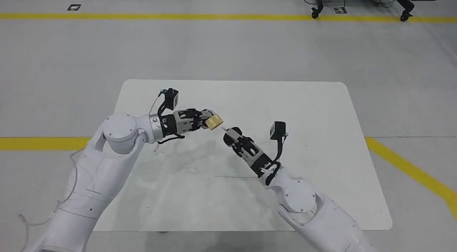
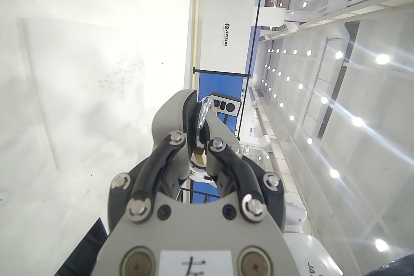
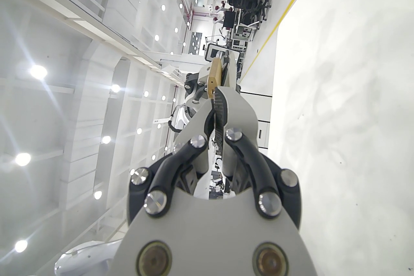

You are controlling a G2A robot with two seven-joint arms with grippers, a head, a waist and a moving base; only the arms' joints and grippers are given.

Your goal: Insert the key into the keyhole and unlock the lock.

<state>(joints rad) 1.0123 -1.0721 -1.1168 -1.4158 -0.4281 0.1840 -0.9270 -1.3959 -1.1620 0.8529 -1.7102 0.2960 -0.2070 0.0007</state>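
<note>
Grey floor with yellow lines surrounds the white tabletop (image 1: 314, 109) in the top view. Over it, the left tool (image 1: 207, 118) is clamped on a brass padlock (image 1: 214, 121). The right tool (image 1: 230, 135) sits just beside the padlock, tips pointing at it.

In the left wrist view, the padlock's silver shackle (image 2: 205, 110) pokes out between the clamped fingers (image 2: 171, 118).

In the right wrist view, the right tool's fingers (image 3: 237, 109) are pressed together on a thin key (image 3: 212, 92), which is just short of the padlock's near end.
</note>
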